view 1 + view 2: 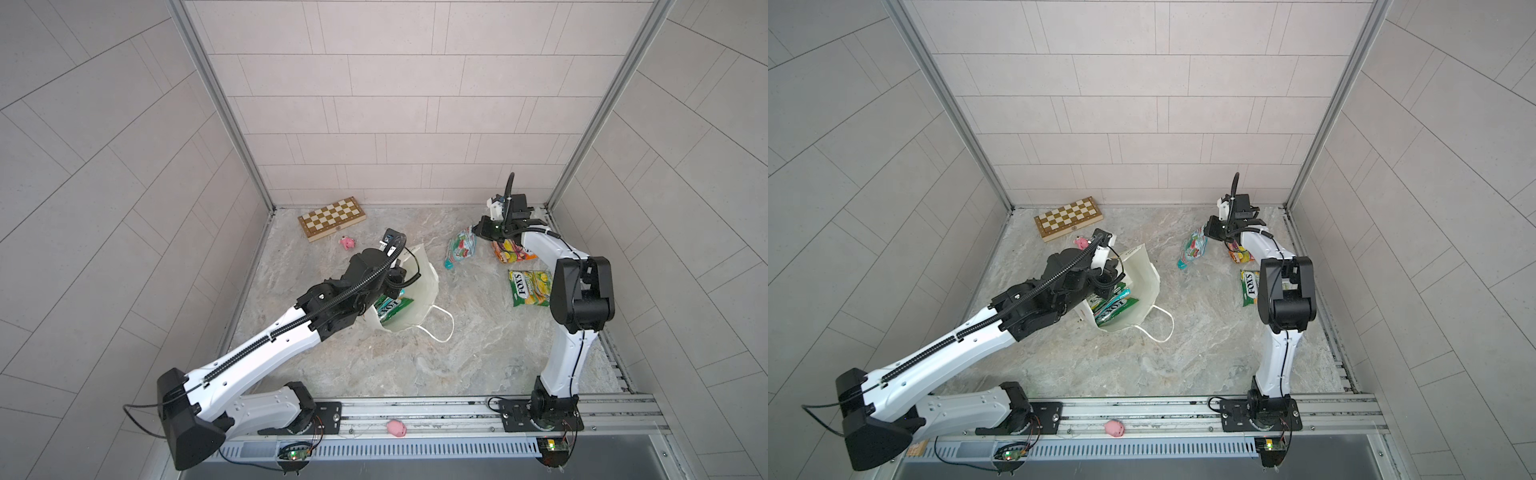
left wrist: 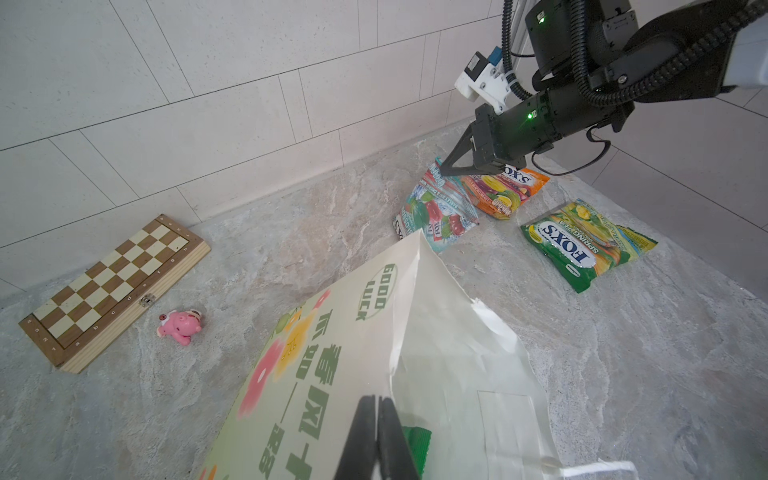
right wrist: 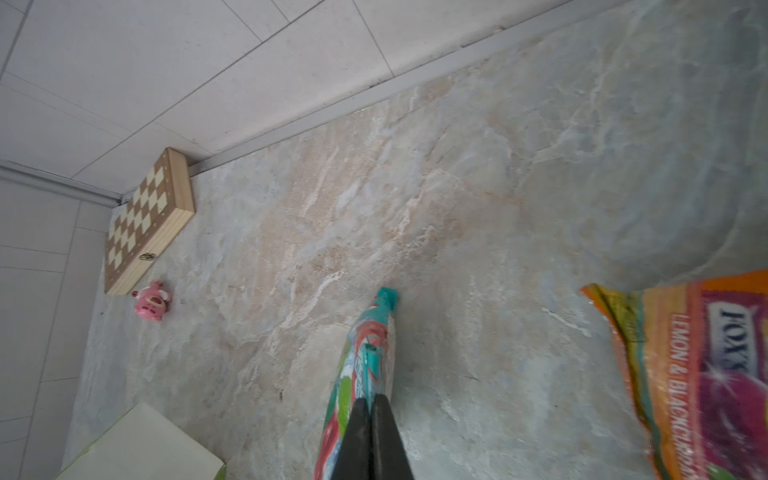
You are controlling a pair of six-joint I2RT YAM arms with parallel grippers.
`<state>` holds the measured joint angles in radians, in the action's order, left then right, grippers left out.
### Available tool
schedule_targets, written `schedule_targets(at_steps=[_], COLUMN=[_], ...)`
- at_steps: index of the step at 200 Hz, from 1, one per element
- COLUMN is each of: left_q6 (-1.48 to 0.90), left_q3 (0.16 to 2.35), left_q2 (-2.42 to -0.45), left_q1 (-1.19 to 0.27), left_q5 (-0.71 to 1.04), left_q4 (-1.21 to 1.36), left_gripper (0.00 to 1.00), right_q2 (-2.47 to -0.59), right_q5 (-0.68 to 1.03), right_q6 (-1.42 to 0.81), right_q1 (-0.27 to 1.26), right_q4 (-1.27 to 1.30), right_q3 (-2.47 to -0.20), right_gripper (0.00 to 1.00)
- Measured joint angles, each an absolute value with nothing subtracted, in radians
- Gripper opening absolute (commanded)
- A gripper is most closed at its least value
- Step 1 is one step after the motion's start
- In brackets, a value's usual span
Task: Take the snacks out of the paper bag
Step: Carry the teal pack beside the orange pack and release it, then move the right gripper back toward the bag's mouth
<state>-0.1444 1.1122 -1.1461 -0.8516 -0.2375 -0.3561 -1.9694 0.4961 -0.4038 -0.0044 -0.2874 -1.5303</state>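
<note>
**A:** We start with the right fingers [image 3: 371, 432]. What do we log?

**B:** Pressed shut on the teal packet [image 3: 368, 345]. Its edge sits pinched between the tips and the rest hangs away from them, tilted. We can't tell if the low end touches the table [image 1: 374, 365].

**A:** What's around it?

**B:** The orange packet [image 2: 509, 191] is just beside the tips. The green-yellow packet [image 1: 530, 287] is nearer the arm's base. Both lie flat on the table, outside the paper bag [image 1: 419, 286].

**A:** And the left fingers [image 2: 376, 432]?

**B:** Closed too, at the bag's mouth, and as far as we can see on the rim of its printed wall. A green packet edge [image 2: 417, 442] shows just beside them. In the top right view we see three packets in the bag [image 1: 1115, 309], mouth facing the arm bases.

**A:** Poses?

**B:** The left arm [image 1: 257, 349] is bent, its elbow high and out to the left of its base, with the wrist over the bag mouth. The right arm [image 1: 569, 357] rises upright to a high elbow. Its forearm runs toward the back wall and the wrist turns in toward the teal packet.
</note>
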Motion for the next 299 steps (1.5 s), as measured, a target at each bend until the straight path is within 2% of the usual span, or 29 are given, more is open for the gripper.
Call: schedule_targets(at_steps=[25,40,52,69,103,130,185,213,233,252,299], left_q6=[-0.144,-0.144,-0.144,-0.142,-0.141,-0.141,-0.141,-0.142,-0.142,-0.141,-0.142], left_q3=[1.112,1.112,1.112,1.112,1.112,1.113,1.113,1.113,1.113,1.113,1.113], left_q2=[-1.146,-1.146,-1.146,-1.146,-1.146,-1.146,-1.149,-1.152,-1.152,-1.152,-1.152], left_q1=[-0.852,-0.852,-0.852,-0.852,-0.852,-0.852,-0.852,-0.852,-0.852,-0.852,-0.852], left_q5=[-0.237,-0.237,-0.238,-0.238,-0.238,-0.239,-0.241,-0.241,-0.241,-0.241,-0.241], left_q4=[-0.356,-0.356,-0.356,-0.356,-0.356,-0.356,-0.356,-0.357,-0.356,-0.356,-0.356], left_gripper=[0.0,0.0,0.0,0.0,0.0,0.0,0.0,0.0,0.0,0.0,0.0], right_q2=[-1.982,-2.004,-2.025,-2.051,-2.027,-1.906,-1.482,-1.312,-1.208,-1.122,-1.105], right_q5=[0.421,0.376,0.336,0.279,0.194,0.197,0.525,0.667,0.711,0.727,0.685], right_q6=[-0.349,-0.323,-0.305,-0.274,-0.264,-0.273,-0.358,-0.427,-0.48,-0.521,-0.54], right_q1=[-0.006,-0.006,-0.007,-0.007,-0.007,-0.007,0.026,0.134,0.23,0.319,0.475], right_q4=[-0.331,-0.366,-0.406,-0.479,-0.535,-0.536,-0.416,-0.327,-0.255,-0.205,-0.175], right_q3=[-1.539,-1.56,-1.583,-1.626,-1.621,-1.519,-1.177,-0.997,-0.892,-0.83,-0.824], right_gripper=[0.01,0.17,0.34,0.43,0.49,0.49,0.53,0.58,0.67,0.69,0.7])
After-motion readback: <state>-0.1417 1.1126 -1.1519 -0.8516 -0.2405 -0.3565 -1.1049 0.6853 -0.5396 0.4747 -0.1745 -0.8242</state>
